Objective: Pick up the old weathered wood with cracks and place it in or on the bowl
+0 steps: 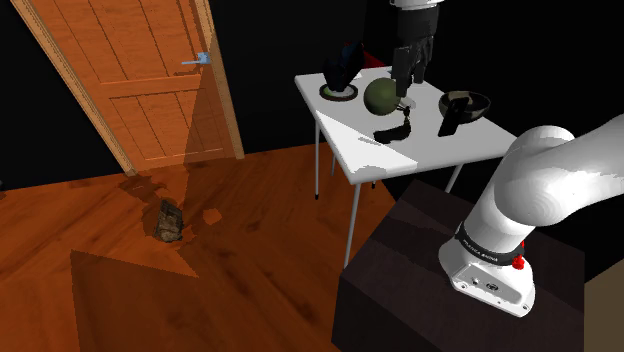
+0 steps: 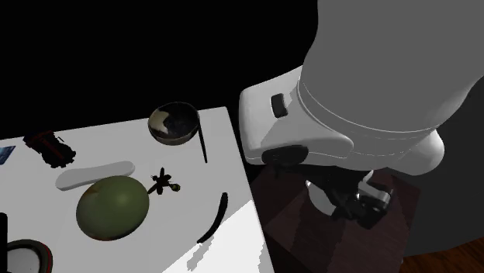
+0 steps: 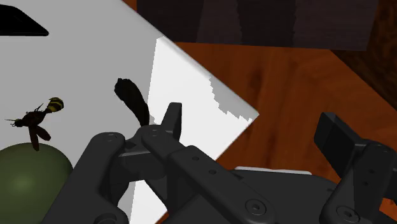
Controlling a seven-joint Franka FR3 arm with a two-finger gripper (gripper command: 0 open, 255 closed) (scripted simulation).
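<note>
A slim, dark, curved piece of wood [image 3: 132, 98] lies on the white table [image 1: 420, 150] near its edge; I also see this wood piece [image 2: 213, 217] [image 1: 388, 133] beside a green ball [image 1: 381, 96]. The dark bowl [image 1: 464, 103] stands toward the shoulder view's right end of the table, and the same bowl [image 2: 174, 124] has a pale patch inside. My black gripper [image 1: 412, 72] hangs above the table to one side of the ball. Seen from the wrist, the gripper [image 3: 254, 130] is open and holds nothing, with the wood beyond its fingers.
The table also holds the green ball [image 2: 112, 205], a small insect figure [image 2: 163, 184], a white oblong piece [image 2: 95, 176], a dark toy car [image 2: 48, 147], a flat black slab [image 2: 203, 143] and a plate [image 1: 340, 90]. A rough brown chunk [image 1: 168, 220] lies on the floor by the wooden door [image 1: 140, 70].
</note>
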